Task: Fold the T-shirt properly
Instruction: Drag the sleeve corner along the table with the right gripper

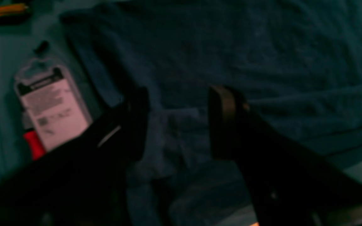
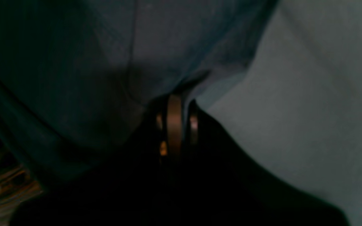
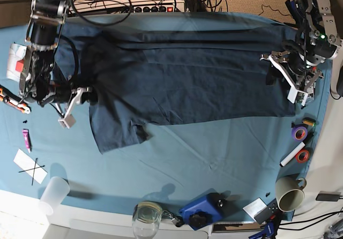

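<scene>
The dark navy T-shirt [image 3: 182, 78] lies spread across the teal tablecloth [image 3: 214, 153], with a folded corner near its lower left. My right gripper [image 3: 86, 95] is at the shirt's left edge. In the right wrist view this gripper [image 2: 178, 105] is shut on a pinch of the fabric [image 2: 105, 62], which drapes away from it. At the shirt's right end my left gripper [image 3: 273, 70] hovers. In the left wrist view it [image 1: 178, 122] is open, its dark fingers [image 1: 225, 119] standing apart above rumpled cloth [image 1: 231, 47], holding nothing.
A white-labelled packet [image 1: 50, 106] lies beside the shirt. Along the front edge stand a paper cup [image 3: 53, 195], a glass [image 3: 146, 217], a blue device [image 3: 203, 209] and a mug [image 3: 289, 195]. Tape rolls [image 3: 298, 133] sit at the right, a pink pen [image 3: 25, 139] at the left.
</scene>
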You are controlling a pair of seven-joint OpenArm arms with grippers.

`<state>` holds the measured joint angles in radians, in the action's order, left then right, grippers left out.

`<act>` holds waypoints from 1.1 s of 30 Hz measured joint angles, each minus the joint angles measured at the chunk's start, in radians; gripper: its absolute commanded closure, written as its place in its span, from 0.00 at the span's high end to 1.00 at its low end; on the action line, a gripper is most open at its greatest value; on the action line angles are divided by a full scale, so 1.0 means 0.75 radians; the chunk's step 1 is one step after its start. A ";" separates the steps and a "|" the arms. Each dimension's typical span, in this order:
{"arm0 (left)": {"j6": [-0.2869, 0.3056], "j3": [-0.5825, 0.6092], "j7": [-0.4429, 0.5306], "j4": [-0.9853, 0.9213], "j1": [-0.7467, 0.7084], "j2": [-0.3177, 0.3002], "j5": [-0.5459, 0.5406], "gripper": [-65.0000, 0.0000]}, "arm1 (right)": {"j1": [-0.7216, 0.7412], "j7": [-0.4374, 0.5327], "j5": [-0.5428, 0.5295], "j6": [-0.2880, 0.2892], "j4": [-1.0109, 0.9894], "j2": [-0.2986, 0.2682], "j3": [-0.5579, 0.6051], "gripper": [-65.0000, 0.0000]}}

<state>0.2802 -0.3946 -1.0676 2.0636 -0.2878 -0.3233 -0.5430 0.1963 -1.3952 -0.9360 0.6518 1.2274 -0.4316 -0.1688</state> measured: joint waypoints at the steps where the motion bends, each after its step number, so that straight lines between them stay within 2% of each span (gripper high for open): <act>1: -0.001 -0.001 0.001 0.000 0.000 0.004 0.000 0.47 | -0.037 -0.006 -0.002 0.000 0.055 -0.001 -0.006 0.00; 6: -0.001 -0.001 0.001 0.000 0.001 0.010 0.001 0.47 | -0.220 -0.015 -0.002 -0.002 0.302 -0.001 -0.089 0.00; 12: -0.001 -0.001 0.000 0.000 0.001 0.010 0.000 0.48 | -0.292 -0.015 -0.002 0.005 0.344 -0.001 -0.133 0.00; 16: -0.001 0.000 0.000 0.000 0.000 0.010 0.001 0.48 | -0.288 -0.014 -0.006 0.061 0.345 -0.001 -0.132 0.30; 17: -0.001 0.000 0.000 0.000 -0.001 0.010 0.001 0.48 | -0.288 -0.016 -0.006 0.060 0.345 -0.001 -0.132 0.32; 19: -0.001 -0.001 0.000 0.000 0.000 0.010 0.001 0.48 | -0.288 -0.016 -0.017 0.032 0.345 -0.014 -0.132 0.32; 20: 0.000 -0.001 0.000 0.000 -0.001 0.010 0.000 0.48 | -0.287 -0.021 -0.050 -0.003 0.348 -0.028 -0.132 0.32; 21: -0.001 -0.001 0.000 0.000 -0.001 0.010 0.001 0.48 | -0.287 -0.021 -0.094 -0.004 0.361 -0.048 -0.137 0.32; 23: -0.001 0.000 0.000 0.000 -0.003 0.010 0.000 0.48 | -0.276 -0.025 -0.143 0.019 0.408 -0.068 -0.191 0.32; 25: -0.001 0.000 0.000 0.000 -0.002 0.010 0.000 0.48 | -0.236 -0.023 -0.138 0.020 0.429 -0.067 -0.270 0.32; 27: -0.001 0.000 0.000 0.000 -0.001 0.010 0.001 0.48 | -0.201 -0.019 -0.135 0.059 0.432 -0.068 -0.336 0.32; 29: 0.000 0.000 0.000 0.000 0.000 0.010 0.001 0.48 | -0.168 -0.019 -0.052 0.062 0.419 -0.069 -0.359 0.32; 31: 0.000 0.000 0.000 0.000 0.001 0.010 0.001 0.48 | -0.124 0.038 0.069 0.061 0.359 -0.067 -0.347 0.32; 33: 0.000 0.000 0.000 0.000 0.001 0.010 0.001 0.48 | -0.060 0.063 0.106 0.037 0.263 -0.067 -0.315 0.32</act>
<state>0.2802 -0.3946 -1.0676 2.0636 -0.2874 -0.3161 -0.5426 0.1513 -1.3479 -0.8562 0.6792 1.4246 -0.4816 -0.4049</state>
